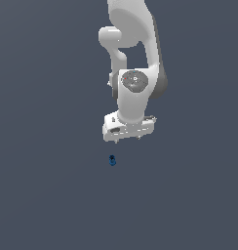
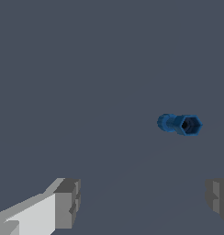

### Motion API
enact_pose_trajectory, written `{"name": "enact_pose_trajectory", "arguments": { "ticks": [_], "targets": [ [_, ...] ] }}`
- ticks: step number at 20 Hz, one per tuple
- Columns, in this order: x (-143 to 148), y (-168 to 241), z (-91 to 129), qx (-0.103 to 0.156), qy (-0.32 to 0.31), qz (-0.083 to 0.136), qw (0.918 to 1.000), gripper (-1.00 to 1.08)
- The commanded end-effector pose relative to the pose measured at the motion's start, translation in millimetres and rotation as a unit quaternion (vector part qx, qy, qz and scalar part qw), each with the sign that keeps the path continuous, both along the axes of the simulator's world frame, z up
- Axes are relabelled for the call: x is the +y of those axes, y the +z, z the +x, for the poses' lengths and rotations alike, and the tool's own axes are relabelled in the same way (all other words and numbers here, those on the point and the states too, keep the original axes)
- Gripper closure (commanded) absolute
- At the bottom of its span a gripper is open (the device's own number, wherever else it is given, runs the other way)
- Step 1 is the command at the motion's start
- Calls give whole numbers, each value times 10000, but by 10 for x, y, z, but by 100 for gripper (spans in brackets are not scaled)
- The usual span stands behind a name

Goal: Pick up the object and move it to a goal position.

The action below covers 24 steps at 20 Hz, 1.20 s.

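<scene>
The object (image 1: 112, 160) is a tiny glossy dark-blue lump standing on the flat grey ground, a short way below and to the exterior view's left of the white hand. In the wrist view the object (image 2: 180, 124) shows as a short blue tube with a dark hexagonal end. My gripper (image 1: 127, 138) hangs above the ground with its fingers barely poking out under the hand. In the wrist view my gripper (image 2: 143, 199) is open: its grey fingertips (image 2: 68, 202) stand wide apart with nothing between them, and the object lies beyond them, off to one side.
The white arm (image 1: 135, 53) rises behind the hand toward the top of the exterior view. Plain grey ground (image 1: 52, 195) surrounds the object on all sides.
</scene>
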<state>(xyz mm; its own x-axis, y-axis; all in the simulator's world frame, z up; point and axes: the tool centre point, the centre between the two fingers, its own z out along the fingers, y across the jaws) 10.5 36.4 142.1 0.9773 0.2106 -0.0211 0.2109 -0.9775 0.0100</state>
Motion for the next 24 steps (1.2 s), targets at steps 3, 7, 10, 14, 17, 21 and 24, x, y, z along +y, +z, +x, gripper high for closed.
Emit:
{"name": "enact_pose_trajectory", "arguments": {
  "ticks": [3,7,10,14,17,21,24],
  "targets": [
    [-130,-95,116,-12,350,15,9994,-92],
    [-281,-206,240,-28,747,34,9972,-92],
    [-392,-286,322,-41,1022,48,9947,-92],
    [-513,-375,404,-56,1314,64,9913,-92],
    [-583,-426,448,-66,1476,74,9890,-92],
    [-646,-471,485,-75,1620,82,9867,-92],
    [-670,-489,499,-79,1673,85,9858,-92]
  ]
}}
